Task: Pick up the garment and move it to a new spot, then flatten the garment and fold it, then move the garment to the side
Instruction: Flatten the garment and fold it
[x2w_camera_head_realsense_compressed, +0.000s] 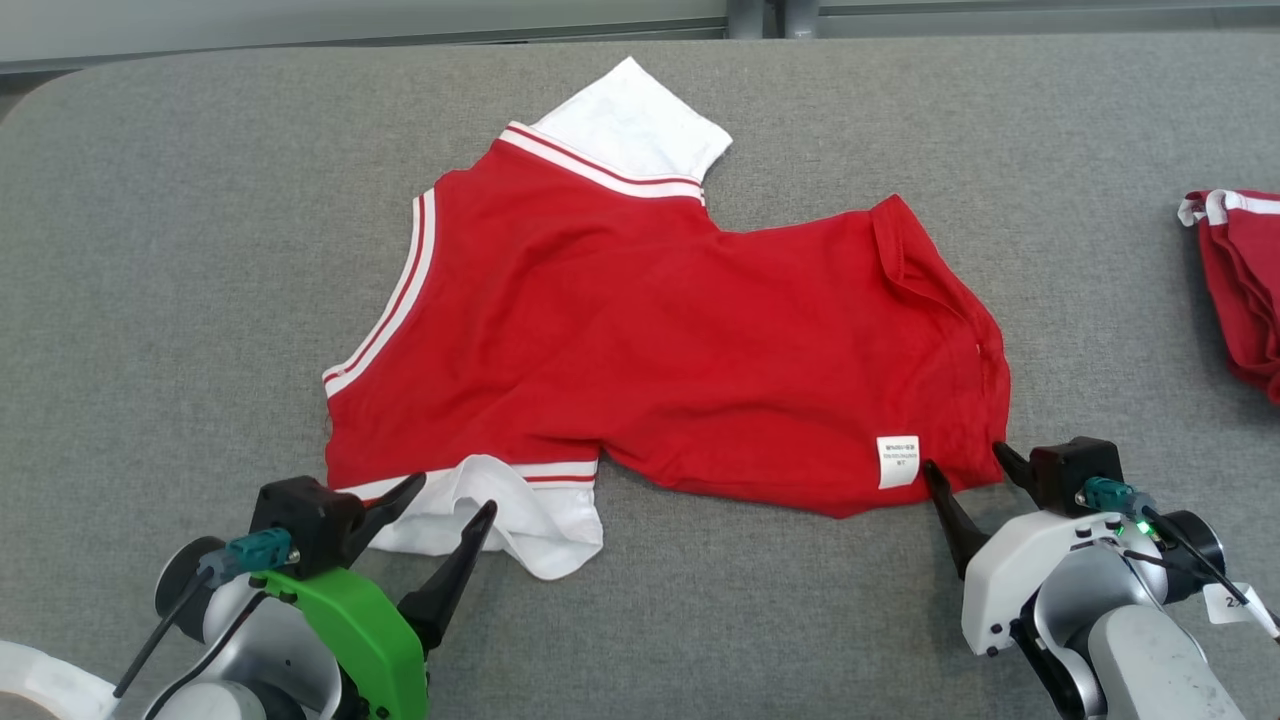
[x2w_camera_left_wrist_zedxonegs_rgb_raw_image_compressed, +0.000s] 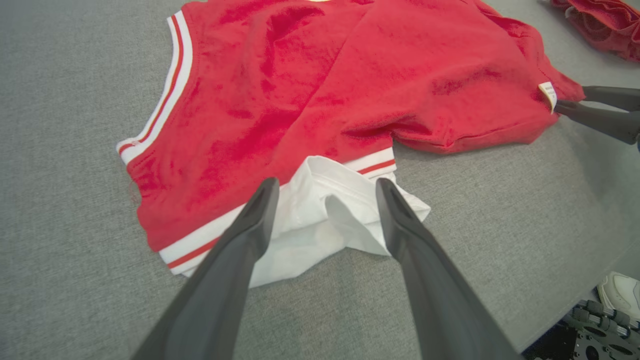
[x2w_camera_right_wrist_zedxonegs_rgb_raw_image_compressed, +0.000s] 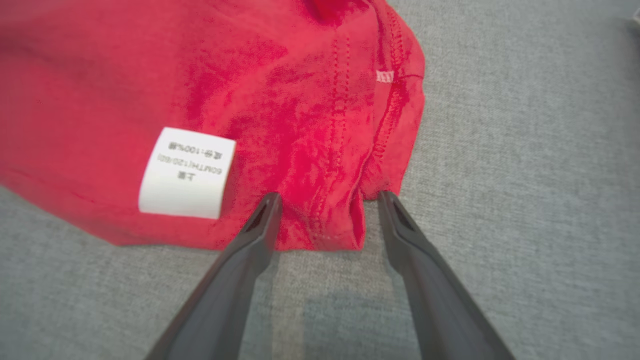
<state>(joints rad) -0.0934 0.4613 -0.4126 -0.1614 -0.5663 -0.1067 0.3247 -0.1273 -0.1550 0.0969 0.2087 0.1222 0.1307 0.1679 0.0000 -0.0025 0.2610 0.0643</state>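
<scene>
The garment is a red T-shirt with white sleeves and red-and-white trim, lying rumpled in the middle of the grey table. My left gripper is open, its fingers straddling the near white sleeve. My right gripper is open too, with the shirt's lower right hem corner between its fingertips, close to the white care label. In the left wrist view the right gripper's fingers lie at the shirt's right edge.
A second red garment with white trim lies bunched at the table's right edge. The grey felt-like table stretches out on all sides. A white shoe and a wheeled base part sit on the floor past the table's edge.
</scene>
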